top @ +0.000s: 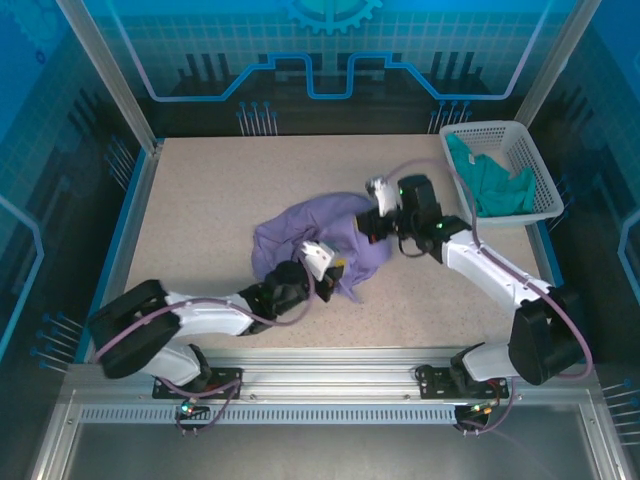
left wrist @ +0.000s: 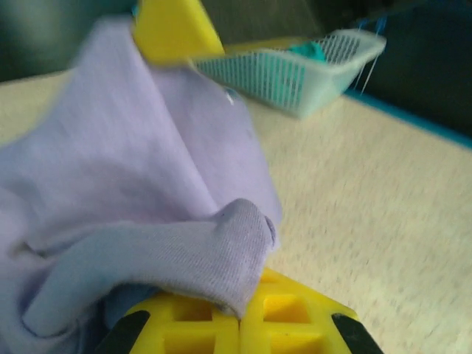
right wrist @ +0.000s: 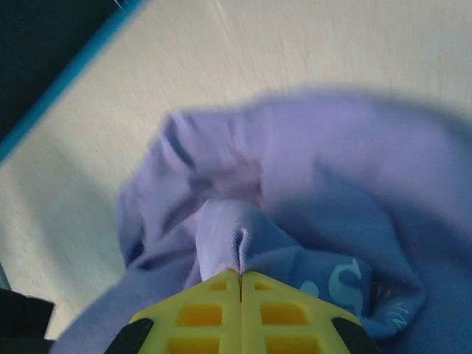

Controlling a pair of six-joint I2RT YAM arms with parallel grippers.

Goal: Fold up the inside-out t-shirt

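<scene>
- A speckled beige table (top: 200, 200) lay inside a blue-lit enclosure, a flat surface on which cloth could be spread and folded
- The inside-out t-shirt (top: 300, 235), lavender-purple, sat in a rumpled heap near the middle of the table, between the two arms; it was bunched rather than flat, so folding looked hardly begun and the shirt probably needed spreading first
- A white mesh basket (top: 485, 128) stood at the far right corner, well apart from the shirt, holding a teal-green garment (top: 490, 185) out of the working area
- The left pincer (left wrist: 240, 317) was closed on a fold at the shirt's near right edge, with purple cloth draped over its yellow fingers and pinched where they met
- The right pincer (right wrist: 241, 280) was closed on a puckered ridge of fabric at the shirt's far right edge, with pale blue lettering (right wrist: 343, 284) faint on the cloth just beside it
- Both grips sat on the same side of the heap, which suggested the arms were placed to draw that edge apart and open the shirt out
</scene>
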